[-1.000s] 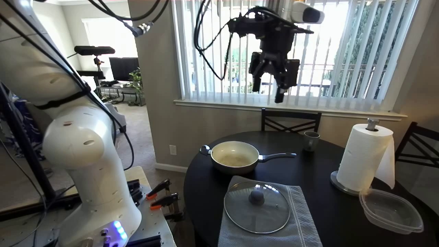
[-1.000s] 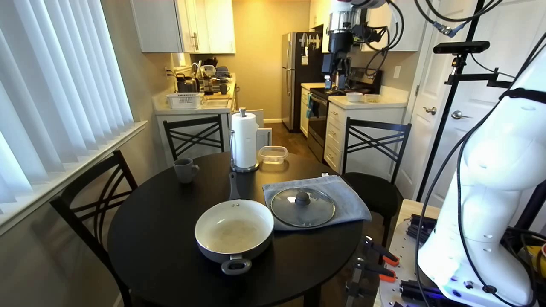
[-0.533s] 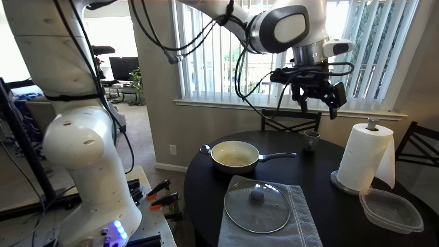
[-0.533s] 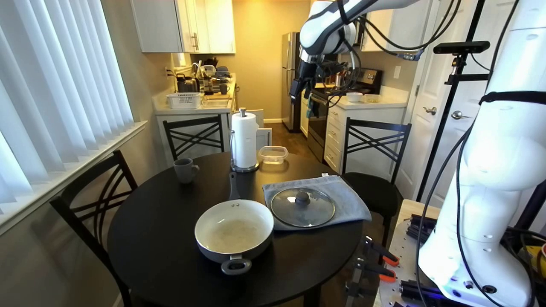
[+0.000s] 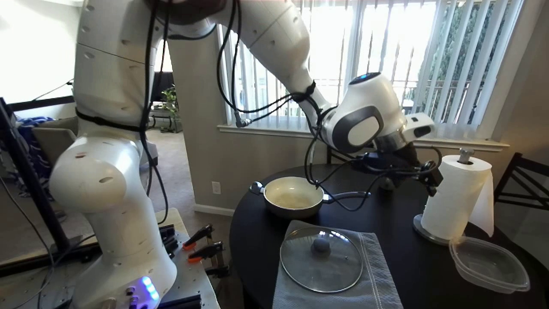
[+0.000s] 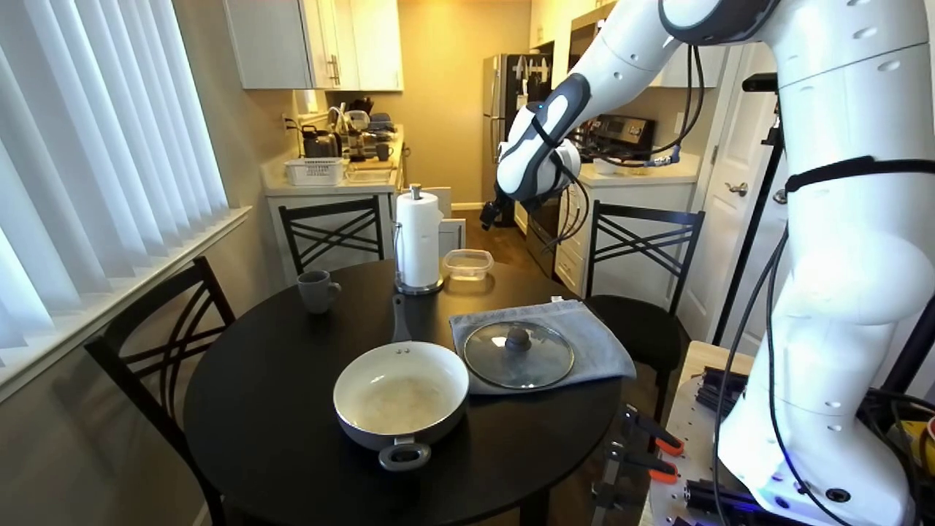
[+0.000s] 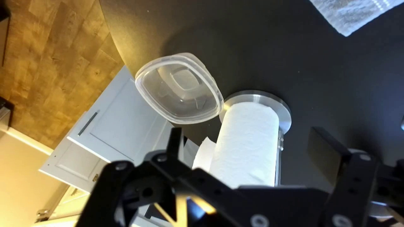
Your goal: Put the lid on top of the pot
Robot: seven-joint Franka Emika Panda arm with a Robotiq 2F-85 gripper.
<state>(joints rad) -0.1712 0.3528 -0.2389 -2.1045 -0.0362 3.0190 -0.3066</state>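
In the wrist view we see the jaws spread wide at the bottom, the paper-towel roll [image 7: 247,142] showing between them and the clear container [image 7: 180,90] to its upper left. In an exterior view we find the lid [image 5: 317,268] on a grey cloth [image 5: 377,274] at lower centre, the pot [image 5: 294,195] mid-frame on the desk [image 5: 407,240].

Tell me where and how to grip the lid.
Best by its knob, from straight above, closing on the knob's sides: it stands up at the centre of the lid, which lies flat on the towel and likely offers little else to pinch.
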